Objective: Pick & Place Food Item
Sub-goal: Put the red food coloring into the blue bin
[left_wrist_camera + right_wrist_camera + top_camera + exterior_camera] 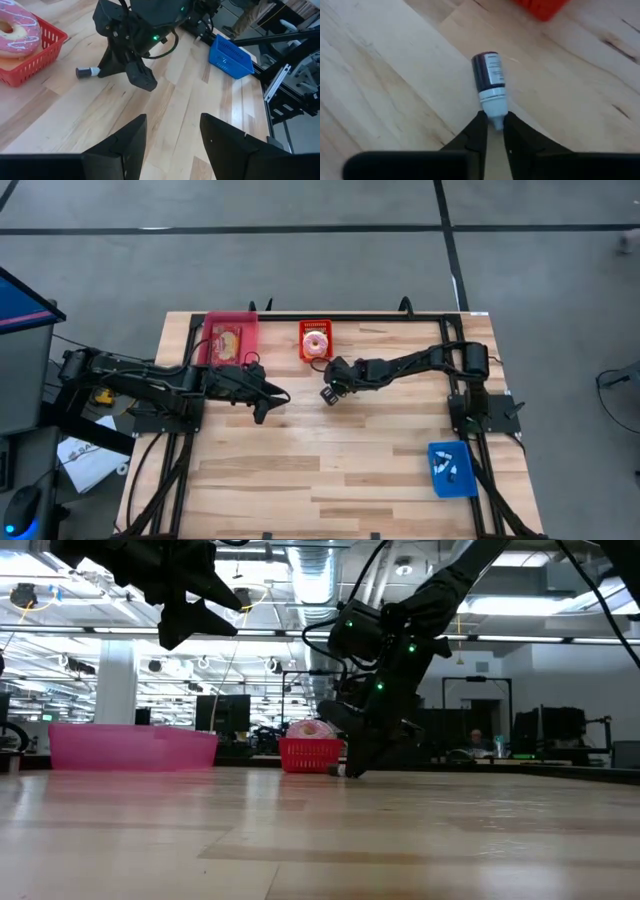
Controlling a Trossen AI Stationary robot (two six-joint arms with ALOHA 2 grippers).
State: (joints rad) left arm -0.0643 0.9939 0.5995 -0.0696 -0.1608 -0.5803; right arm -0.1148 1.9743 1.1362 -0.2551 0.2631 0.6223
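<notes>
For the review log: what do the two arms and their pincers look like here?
Both arms are matte black, built of chunky jointed segments with black cables running along them. The right pincer hangs from a boxy wrist housing showing small green indicator lights. The left pincer has two flat, wedge-shaped black fingers tapering toward their tips. No printed markings are legible.

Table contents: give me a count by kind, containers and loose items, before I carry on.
Baskets or bins: 3 (pink bin, red basket, blue basket)
Donuts: 1 (donut, in the red basket)
Small bottles: several (one at the right pincer, the others in the blue basket)
Total: more than 5
</notes>
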